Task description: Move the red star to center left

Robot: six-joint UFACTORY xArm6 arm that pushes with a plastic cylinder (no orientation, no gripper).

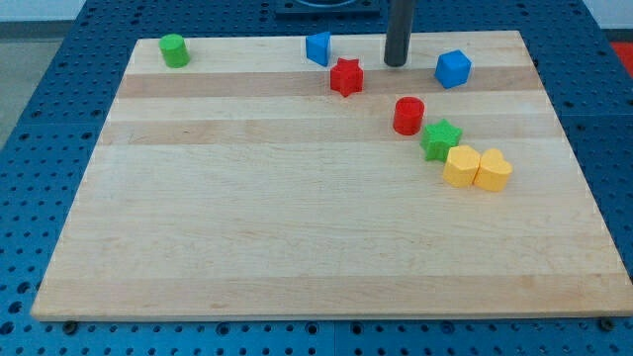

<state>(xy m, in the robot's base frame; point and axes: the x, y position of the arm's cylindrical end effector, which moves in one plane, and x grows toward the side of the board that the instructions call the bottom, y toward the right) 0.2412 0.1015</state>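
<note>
The red star [346, 76] lies on the wooden board [297, 218] near the view's top, a little right of the middle. My tip [397, 63] stands just to the star's right and slightly above it, apart from it. A blue block [318, 47] sits to the star's upper left. A blue cube [453, 68] sits to the right of my tip.
A green cylinder [175, 49] stands at the top left corner. A red cylinder [408, 115], a green star [441, 138] and two yellow blocks [462, 166] [493, 169] form a line running down to the right. Blue perforated table surrounds the board.
</note>
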